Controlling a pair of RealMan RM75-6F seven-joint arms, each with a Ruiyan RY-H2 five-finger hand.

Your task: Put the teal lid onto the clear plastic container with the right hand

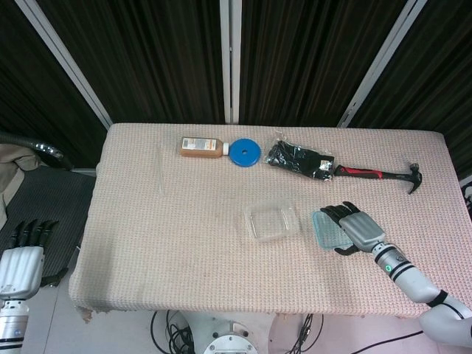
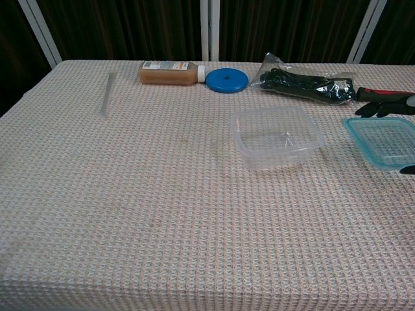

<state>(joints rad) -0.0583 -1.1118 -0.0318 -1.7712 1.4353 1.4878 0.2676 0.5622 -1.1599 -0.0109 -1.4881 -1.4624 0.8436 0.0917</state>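
The clear plastic container point(image 1: 270, 222) point(image 2: 277, 137) stands open and empty near the table's middle right. To its right is the teal lid point(image 1: 328, 230) point(image 2: 386, 141), gripped by my right hand point(image 1: 358, 228) point(image 2: 387, 107), with dark fingers over its far edge and the thumb at its near edge. The lid looks raised slightly off the cloth and is apart from the container. My left hand point(image 1: 21, 258) hangs beside the table's lower left corner, fingers straight and apart, holding nothing.
Along the far side lie a brown bottle point(image 1: 201, 147) point(image 2: 167, 72), a blue disc point(image 1: 244, 153) point(image 2: 227, 80), a bag of black items point(image 1: 299, 160) point(image 2: 305, 84) and a red-handled hammer point(image 1: 383, 175) point(image 2: 386, 94). A clear rod point(image 1: 160, 169) point(image 2: 107, 92) lies far left.
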